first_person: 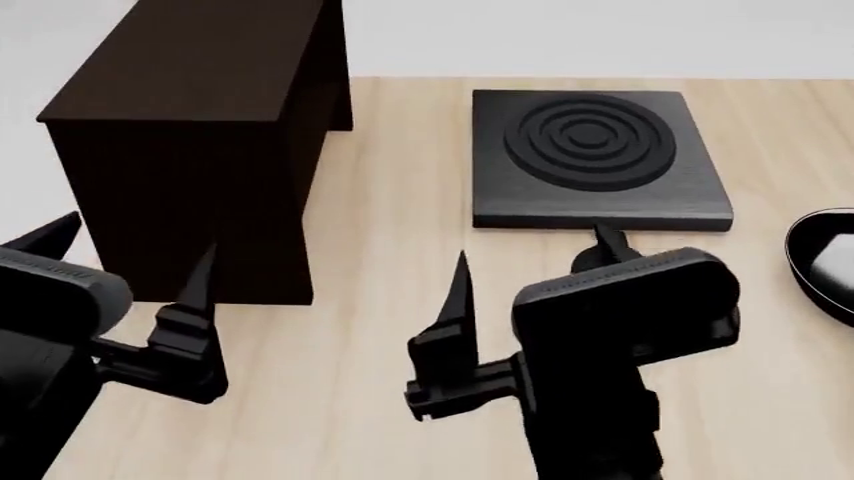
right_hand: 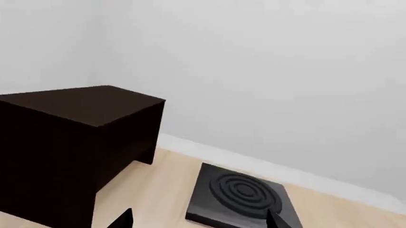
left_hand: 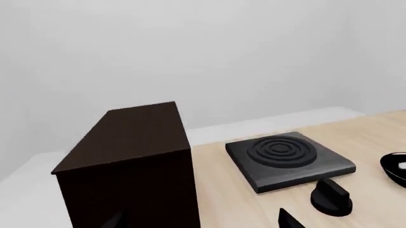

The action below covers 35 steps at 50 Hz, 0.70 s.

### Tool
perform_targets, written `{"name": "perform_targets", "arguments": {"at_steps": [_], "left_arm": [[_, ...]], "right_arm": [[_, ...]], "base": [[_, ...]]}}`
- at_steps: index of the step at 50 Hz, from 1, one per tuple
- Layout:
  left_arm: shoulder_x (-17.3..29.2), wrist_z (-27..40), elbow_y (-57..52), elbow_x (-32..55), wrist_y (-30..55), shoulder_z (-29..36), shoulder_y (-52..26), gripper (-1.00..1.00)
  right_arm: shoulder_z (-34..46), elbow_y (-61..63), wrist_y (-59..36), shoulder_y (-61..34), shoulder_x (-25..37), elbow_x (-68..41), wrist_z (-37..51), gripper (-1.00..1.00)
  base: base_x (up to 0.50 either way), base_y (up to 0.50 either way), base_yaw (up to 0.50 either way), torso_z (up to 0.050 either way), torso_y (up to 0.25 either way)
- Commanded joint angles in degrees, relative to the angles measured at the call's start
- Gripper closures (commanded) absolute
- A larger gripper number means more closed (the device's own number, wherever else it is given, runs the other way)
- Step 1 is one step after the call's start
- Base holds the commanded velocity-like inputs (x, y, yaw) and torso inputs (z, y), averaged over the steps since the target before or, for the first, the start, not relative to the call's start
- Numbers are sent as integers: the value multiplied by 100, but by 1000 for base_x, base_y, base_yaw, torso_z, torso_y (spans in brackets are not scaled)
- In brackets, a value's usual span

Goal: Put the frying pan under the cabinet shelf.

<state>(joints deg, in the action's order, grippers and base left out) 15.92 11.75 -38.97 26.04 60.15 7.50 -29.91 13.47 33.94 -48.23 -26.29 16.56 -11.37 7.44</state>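
Here we hold both grippers, left (first_person: 127,265) and right (first_person: 534,262), open and empty; the pan (first_person: 825,262) lies far right, nearer our right gripper.

Matte black boxy wrists — thin, pointed, blade-like black jaws

A light wood-grain table (first_person: 387,200) carries four things — the dark brown cabinet shelf (first_person: 200,130) at far left, a square black plate (first_person: 594,155) with concentric rings far centre, a black knob just in front of it, and the frying pan (first_person: 825,262) at the right edge.
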Motion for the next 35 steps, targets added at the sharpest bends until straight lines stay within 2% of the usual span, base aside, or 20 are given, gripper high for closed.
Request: {"name": "perform_targets", "arguments": {"at_steps": [1,9,15,20,28,35], "left_arm": [[9,39,-486,653,1697,-317,-1543,-100],[28,92,-492,812,2238,-388,-2258,-100],[-41,96,-383,982,2633,-565,-2775,-100],[-71,110,-151,1104,2873,-575,-3257,-100],[113,965,601,2240,2956,-429,-4302,-100],[184,1176,1126,2592,2913,-207,-4883,-100]], "right_arm": [[-202,511,-1419,-1302,255,-230,-178,-100],[-425,347,-1798,-2179,496,-193,-221,-100],[-645,428,-2426,-2807,552,-425,-414,-100],[-495,138,-2606,-3220,702,-409,-492,-100],[-230,-163,-2828,-3884,729,-411,-563,-100],[2,-396,-2957,-4364,737,-420,-632,-100]], "base": [[0,0,0,0,0],[0,0,0,0,0],[0,0,0,0,0],[0,0,0,0,0],[0,0,0,0,0],[0,0,0,0,0]]}}
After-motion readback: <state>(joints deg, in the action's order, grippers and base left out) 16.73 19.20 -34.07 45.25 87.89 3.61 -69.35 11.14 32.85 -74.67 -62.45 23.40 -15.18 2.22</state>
